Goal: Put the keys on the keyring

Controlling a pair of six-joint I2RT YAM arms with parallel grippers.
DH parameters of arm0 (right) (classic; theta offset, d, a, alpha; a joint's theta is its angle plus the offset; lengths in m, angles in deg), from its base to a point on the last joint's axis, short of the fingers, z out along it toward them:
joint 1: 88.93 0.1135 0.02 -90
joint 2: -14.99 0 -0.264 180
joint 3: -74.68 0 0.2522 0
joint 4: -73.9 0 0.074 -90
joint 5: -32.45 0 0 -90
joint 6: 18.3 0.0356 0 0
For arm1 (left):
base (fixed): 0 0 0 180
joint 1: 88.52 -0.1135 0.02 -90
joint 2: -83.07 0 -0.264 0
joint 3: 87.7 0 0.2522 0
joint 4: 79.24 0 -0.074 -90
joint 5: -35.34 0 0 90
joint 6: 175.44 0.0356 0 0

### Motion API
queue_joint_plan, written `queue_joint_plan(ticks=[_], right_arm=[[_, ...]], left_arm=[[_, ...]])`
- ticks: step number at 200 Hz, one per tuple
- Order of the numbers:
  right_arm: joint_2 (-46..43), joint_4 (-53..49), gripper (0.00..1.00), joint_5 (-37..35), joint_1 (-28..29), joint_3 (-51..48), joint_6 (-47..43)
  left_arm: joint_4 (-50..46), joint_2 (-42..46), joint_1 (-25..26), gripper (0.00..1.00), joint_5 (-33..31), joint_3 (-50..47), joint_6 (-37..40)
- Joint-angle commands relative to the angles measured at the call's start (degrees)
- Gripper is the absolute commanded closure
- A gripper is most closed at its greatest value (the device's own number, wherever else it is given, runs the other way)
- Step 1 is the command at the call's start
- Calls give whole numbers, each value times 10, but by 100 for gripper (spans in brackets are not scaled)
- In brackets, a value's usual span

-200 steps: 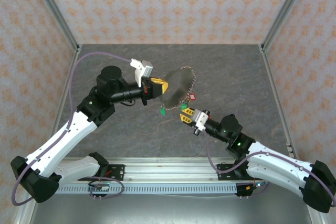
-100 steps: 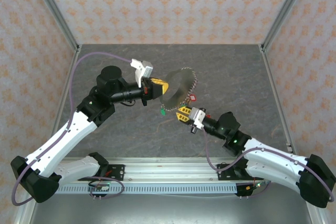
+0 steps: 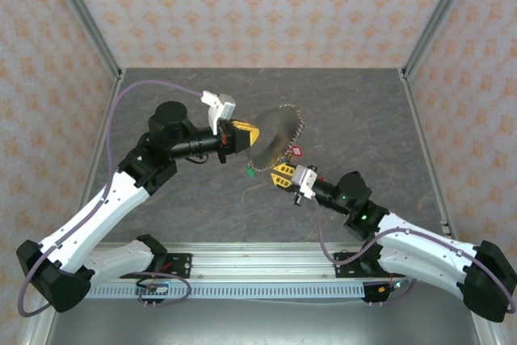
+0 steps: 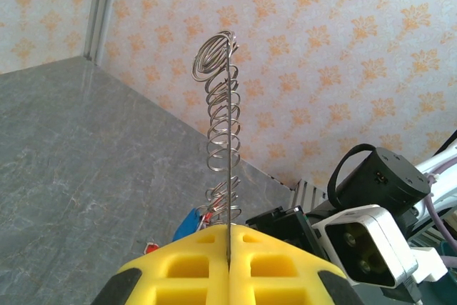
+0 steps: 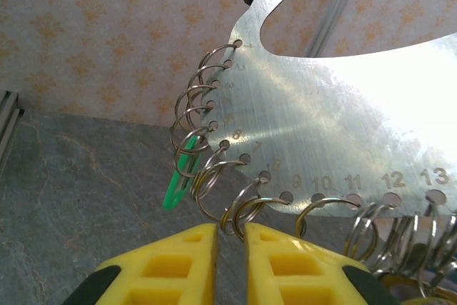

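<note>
- Your left gripper [image 3: 247, 132] points right, fingers [image 4: 178, 276] clamped on a metal plate [image 5: 335, 126].
- Your right gripper [image 3: 281, 174] points up-left toward it, fingers [image 5: 171, 262] narrowly apart.

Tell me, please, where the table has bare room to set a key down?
Bare table lies between the keyring and the back wall, in the near middle between left arm and right arm, and right of the latter. Crowded: where the left claw and right claw meet at the keyring.

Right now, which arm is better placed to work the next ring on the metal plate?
Right. The right fingers flank a ring hanging under the metal plate; the left fingers are shut on the plate's edge, holding it.
</note>
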Motion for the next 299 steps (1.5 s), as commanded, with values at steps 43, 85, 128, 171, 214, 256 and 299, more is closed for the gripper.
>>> queue_joint_plan(ticks=[43,85,128,171,214,256,299], right_arm=[[-25,-17,85,-20,4,-2,-4],[-19,-11,85,-25,4,1,-7],[-6,-17,83,11,4,15,-5],[10,18,85,-20,4,14,-6],[6,18,88,-45,4,9,-14],[8,23,86,-41,8,11,-16],[20,45,84,-31,11,16,-10]], left_arm=[[24,0,-3,100,13,23,6],[22,2,-3,100,12,23,4],[27,-1,-3,100,8,21,0],[26,0,-2,100,8,21,-2],[26,2,-2,100,3,19,-5],[29,2,-1,100,3,19,-7],[27,-4,-2,100,3,21,-6]])
